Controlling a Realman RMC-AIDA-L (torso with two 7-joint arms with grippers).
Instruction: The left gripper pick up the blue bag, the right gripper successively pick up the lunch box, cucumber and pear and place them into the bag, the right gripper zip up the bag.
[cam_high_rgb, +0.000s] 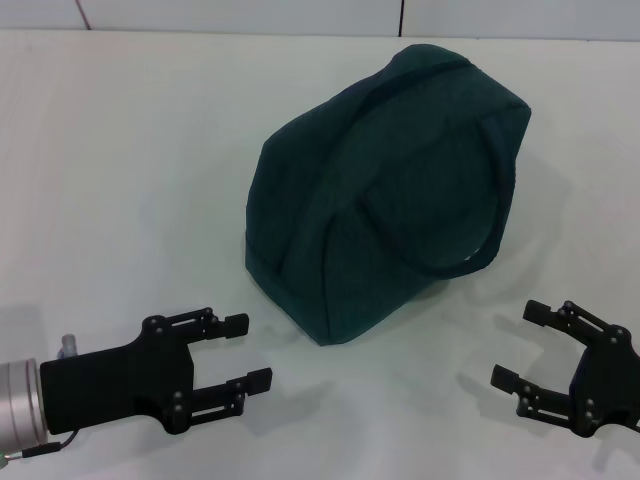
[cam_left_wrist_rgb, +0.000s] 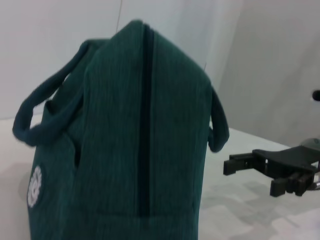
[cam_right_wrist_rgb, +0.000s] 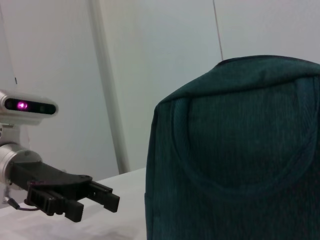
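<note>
Judging the step: the zip looks closed and no food is on the table, so I take the packing to be done or not yet shown; I cannot tell which
Blue bag: the blue bag (cam_high_rgb: 385, 190) stands on the white table (cam_high_rgb: 120, 180), near the middle, ahead of both my arms and touching neither
Bag's closure: in the left wrist view the zipper (cam_left_wrist_rgb: 145, 120) runs as a dark line along the top ridge and looks drawn shut; no ring pull is visible
Handles: one loop handle (cam_left_wrist_rgb: 47, 117) droops on the side with the round white logo (cam_left_wrist_rgb: 35, 186), the other lies against the face toward my right arm
Contents: nothing of the inside shows, so I cannot say whether lunch box, cucumber or pear are in it
My left gripper (cam_high_rgb: 238, 352): released, fingers spread, low near the bag's near-left corner
My right gripper (cam_high_rgb: 522, 345): released too, fingers apart, near the bag's right side
Doing it well: if I lift, I should hook a handle loop rather than pinch the soft wall, and keep the bag upright
</note>
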